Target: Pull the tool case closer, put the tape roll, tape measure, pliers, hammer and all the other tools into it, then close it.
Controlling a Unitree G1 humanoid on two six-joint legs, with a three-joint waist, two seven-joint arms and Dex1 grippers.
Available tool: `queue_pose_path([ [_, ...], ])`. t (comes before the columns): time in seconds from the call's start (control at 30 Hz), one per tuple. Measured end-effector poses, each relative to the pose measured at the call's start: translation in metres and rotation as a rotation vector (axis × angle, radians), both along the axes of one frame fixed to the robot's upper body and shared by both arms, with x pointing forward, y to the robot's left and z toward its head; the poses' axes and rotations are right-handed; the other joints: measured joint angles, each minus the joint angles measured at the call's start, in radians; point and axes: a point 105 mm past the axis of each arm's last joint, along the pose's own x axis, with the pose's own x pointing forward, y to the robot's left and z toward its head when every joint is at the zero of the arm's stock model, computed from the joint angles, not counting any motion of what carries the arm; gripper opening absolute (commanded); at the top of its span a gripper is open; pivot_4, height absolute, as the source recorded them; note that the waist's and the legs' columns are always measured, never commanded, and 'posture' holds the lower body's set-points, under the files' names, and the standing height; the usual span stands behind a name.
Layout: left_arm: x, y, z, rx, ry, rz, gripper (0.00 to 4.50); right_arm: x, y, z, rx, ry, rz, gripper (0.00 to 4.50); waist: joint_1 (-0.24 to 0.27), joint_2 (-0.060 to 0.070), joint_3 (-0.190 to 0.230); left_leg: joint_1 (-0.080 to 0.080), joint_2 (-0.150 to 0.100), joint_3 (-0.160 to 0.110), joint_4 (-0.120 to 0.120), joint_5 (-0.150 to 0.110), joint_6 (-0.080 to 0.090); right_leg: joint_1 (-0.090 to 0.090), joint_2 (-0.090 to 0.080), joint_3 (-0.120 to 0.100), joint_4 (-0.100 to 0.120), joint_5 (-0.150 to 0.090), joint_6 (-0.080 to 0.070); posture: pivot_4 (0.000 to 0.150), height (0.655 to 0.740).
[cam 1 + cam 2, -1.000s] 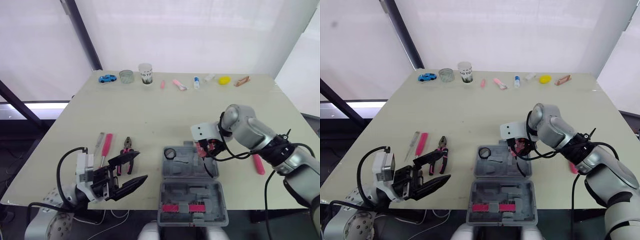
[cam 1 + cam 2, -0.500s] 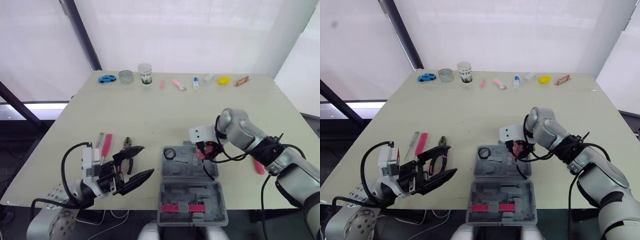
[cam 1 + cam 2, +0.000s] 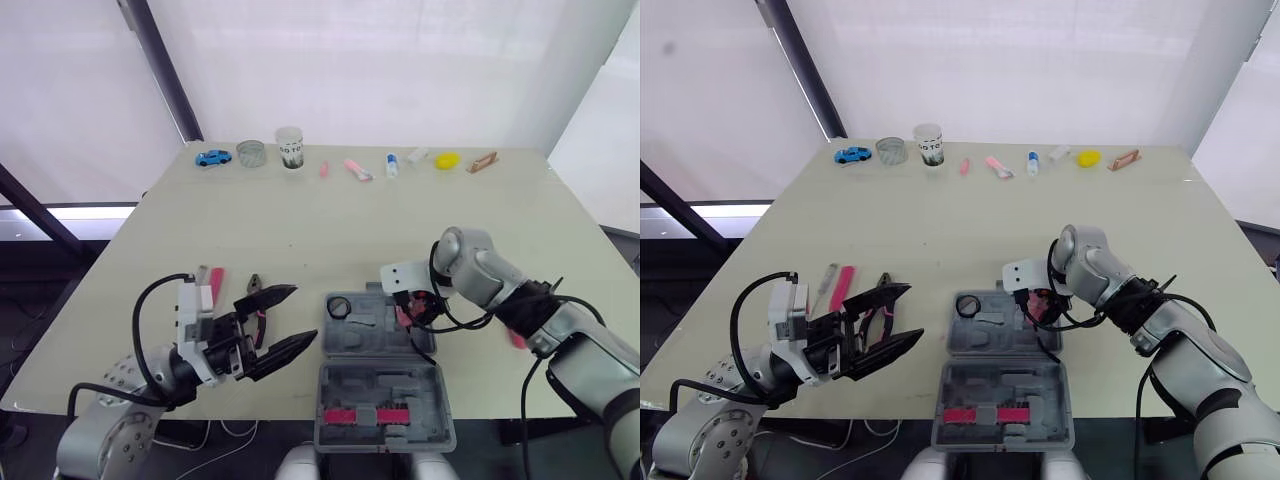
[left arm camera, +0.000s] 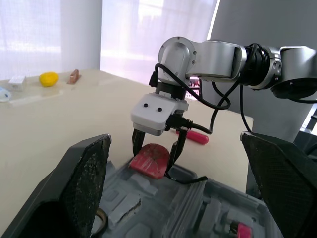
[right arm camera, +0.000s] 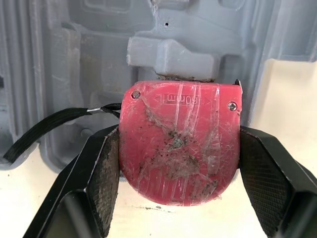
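One tape measure [image 5: 179,144] in right pincer [image 4: 154,157]

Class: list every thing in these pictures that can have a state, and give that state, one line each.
Tool case, open, both halves flat on the table.
Right gripper, shut on the tape measure.
Tape measure, gripped, over the case's far half.
Left gripper, open, empty.
Tape roll, lying in the case.
Pliers, lying on the table, outside the case.
Cup, upright.

Light: bright, diffuse daylight through white curtains [image 3: 400,60] behind the counter [image 3: 330,220].
Shadows: faint, soft-edged.
Glare: curtains washed out.
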Motion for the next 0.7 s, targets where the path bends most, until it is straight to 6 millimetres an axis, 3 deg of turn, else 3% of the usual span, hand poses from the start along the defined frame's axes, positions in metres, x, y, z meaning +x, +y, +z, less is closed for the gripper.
queue_pose_path([
  [0.17,-0.003,0.001,-0.002,0.018,0.006,-0.019,4.5,0.002,0.002,-0.003,0.002,-0.001,-0.003,2.89,-0.001,0.0,0.0,0.0,0.0,0.0,0.0,0.0,0.0,0.0,0.0,0.0,0.0,0.0,0.0,0.15,0.74],
  [0.27,-0.005,0.001,-0.004,0.023,0.008,-0.03,4.5,0.003,0.003,-0.005,0.002,-0.001,-0.001,4.36,-0.001,0.0,0.0,0.0,0.0,0.0,0.0,0.0,0.0,0.0,0.0,0.0,0.0,-0.001,-0.001,0.15,0.74],
  [0.3,-0.005,0.001,-0.004,0.024,0.002,-0.032,4.5,0.002,0.005,-0.007,0.008,0.003,0.0,4.47,-0.002,0.0,0.0,0.0,0.0,0.0,0.0,0.0,0.0,0.0,0.0,0.0,0.0,-0.001,-0.001,0.15,0.74],
  [0.37,-0.006,0.002,-0.004,0.024,-0.004,-0.036,4.5,0.003,0.006,-0.006,0.014,0.002,-0.004,4.47,-0.002,0.0,0.0,0.0,0.0,0.0,0.0,0.0,0.0,0.0,0.0,0.0,0.0,-0.001,-0.001,0.15,0.74],
  [0.53,-0.01,0.01,-0.015,0.029,0.014,-0.021,4.5,-0.002,0.004,0.029,0.174,-0.039,-0.019,4.47,0.003,0.001,0.001,0.0,0.0,-0.001,0.0,0.0,0.0,0.0,0.0,-0.001,0.0,-0.001,-0.001,0.15,0.74],
  [0.63,-0.01,0.012,-0.015,0.028,0.005,-0.02,4.5,-0.008,0.002,0.04,0.285,-0.027,-0.041,4.47,0.004,0.001,0.001,0.0,0.0,-0.001,0.0,0.0,0.0,0.0,0.0,-0.001,-0.001,-0.002,-0.003,0.15,0.74],
  [0.7,-0.012,0.014,-0.017,0.023,-0.001,-0.022,4.5,-0.012,0.0,0.042,0.467,-0.012,-0.075,4.47,0.003,0.0,0.0,0.0,0.0,-0.001,0.0,0.0,0.0,0.001,0.0,-0.001,-0.001,-0.002,-0.003,0.15,0.74],
])
